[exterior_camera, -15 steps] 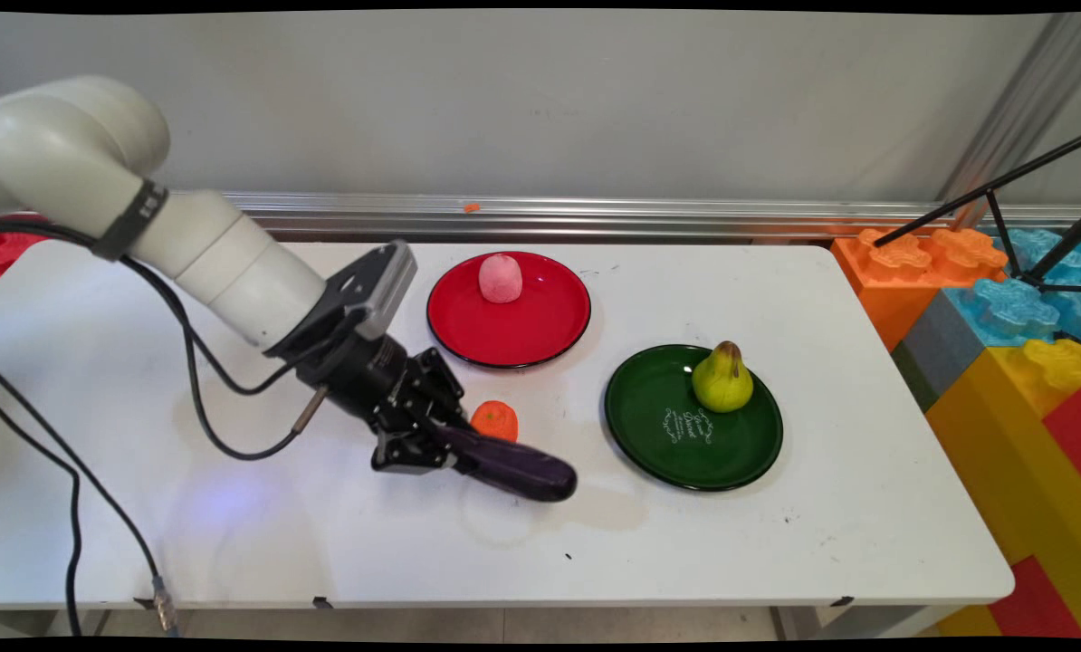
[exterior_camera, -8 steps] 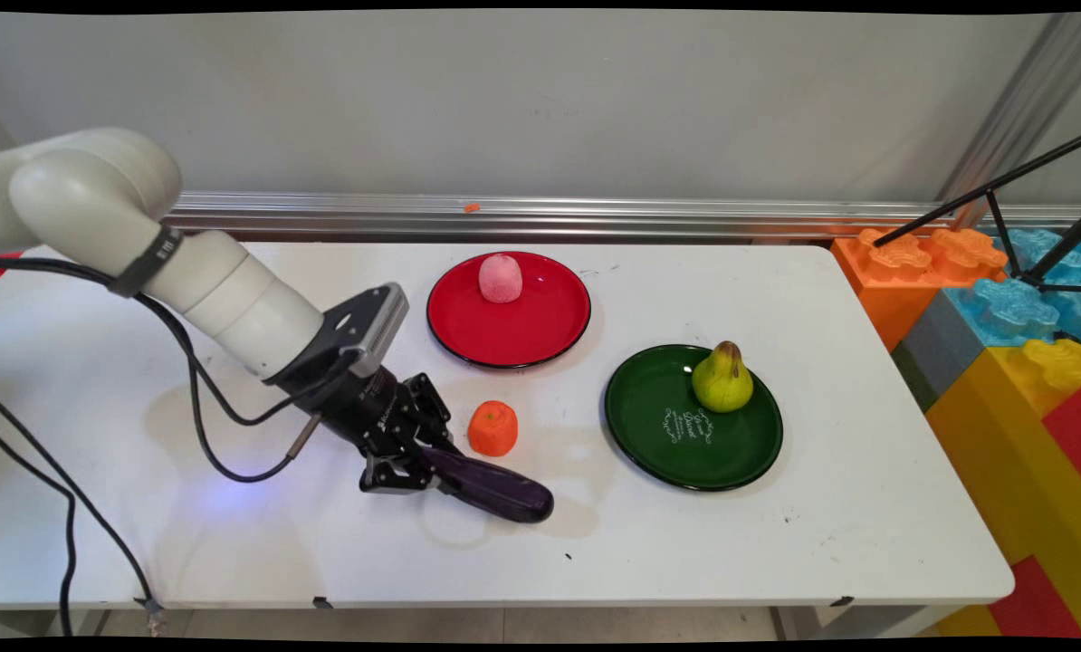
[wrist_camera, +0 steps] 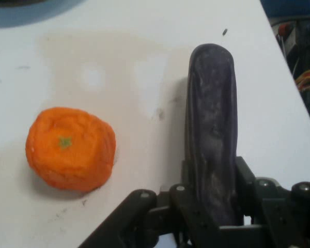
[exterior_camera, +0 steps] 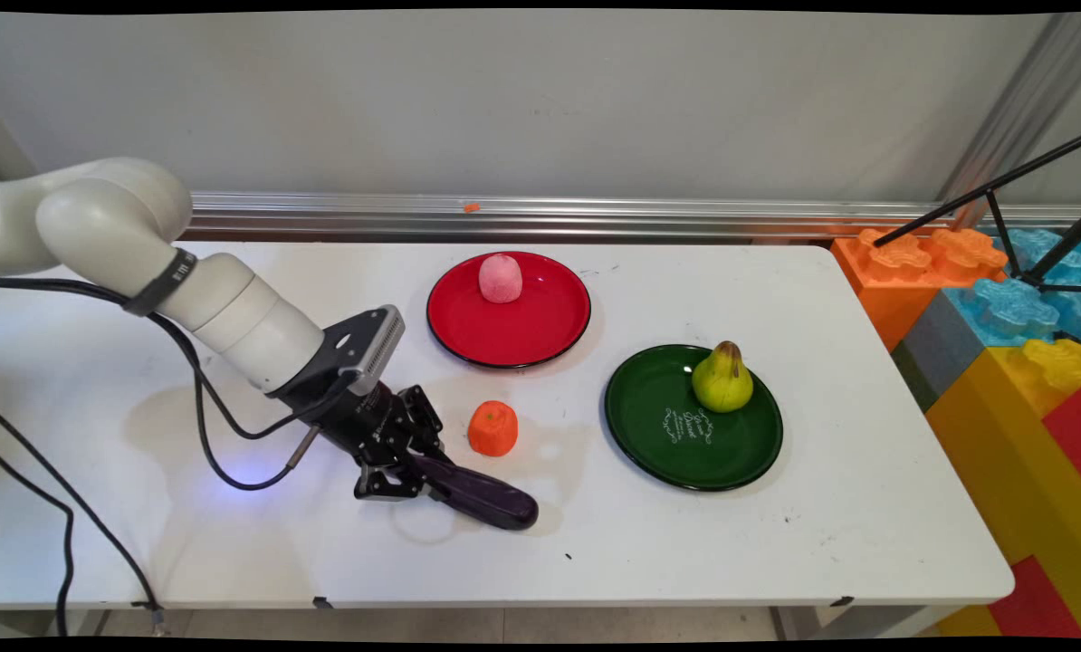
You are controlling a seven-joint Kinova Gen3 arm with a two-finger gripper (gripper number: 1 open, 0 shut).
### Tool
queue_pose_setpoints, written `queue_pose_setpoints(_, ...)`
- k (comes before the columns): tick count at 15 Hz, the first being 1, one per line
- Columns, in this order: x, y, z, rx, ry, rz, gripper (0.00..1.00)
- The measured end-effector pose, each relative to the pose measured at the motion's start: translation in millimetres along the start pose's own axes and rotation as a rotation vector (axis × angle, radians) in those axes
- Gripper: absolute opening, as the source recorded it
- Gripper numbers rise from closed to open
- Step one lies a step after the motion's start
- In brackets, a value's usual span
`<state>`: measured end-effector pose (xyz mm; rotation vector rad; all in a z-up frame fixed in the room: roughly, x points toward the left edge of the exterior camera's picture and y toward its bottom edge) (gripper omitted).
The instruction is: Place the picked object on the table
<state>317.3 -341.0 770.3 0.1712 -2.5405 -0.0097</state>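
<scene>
Surface: A white table (exterior_camera: pixel 776 299) filled the main view, faintly scuffed, with a pale ring mark beside the gripper.
Room: A grey wall stood behind the table, with an aluminium rail (exterior_camera: pixel 595 215) along its base. Large toy blocks (exterior_camera: pixel 1002 335) in orange, blue, yellow and red were stacked off the table's right end, and a black tripod (exterior_camera: pixel 1029 217) stood over them.
Gripper: The black gripper (exterior_camera: pixel 414 471) lay low over the table's near left part, its fingers pinching one end of a dark purple eggplant (exterior_camera: pixel 482 493).
Eggplant: It pointed away from the gripper toward the right, close to the table; whether it touched the surface could not be told.
Orange: A small orange fruit (exterior_camera: pixel 492 428) sat on the table just beside the eggplant, on its far side, apart from it.
Plates: A red plate (exterior_camera: pixel 540 335) carried a pink fruit (exterior_camera: pixel 500 278) near its far rim; a green plate (exterior_camera: pixel 667 444) with white lettering carried an upright pear (exterior_camera: pixel 722 378).
Main view only: the pear, pink fruit, blocks, tripod and wall.
Hand view only: the eggplant's mottled skin and the green stem dot on the dimpled orange (wrist_camera: pixel 71 148).
</scene>
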Motion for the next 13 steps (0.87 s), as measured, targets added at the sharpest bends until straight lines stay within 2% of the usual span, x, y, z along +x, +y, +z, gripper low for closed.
queue_pose_setpoints(6, -8.2, -5.4, 6.3, -0.001, -0.007, 0.010, 0.00)
queue_pose_setpoints(7, -8.7, -5.8, 7.0, -0.003, -0.007, 0.014, 1.00)
queue_pose_setpoints(13, -2.8, -8.5, 6.6, -0.010, -0.003, 0.020, 1.00)
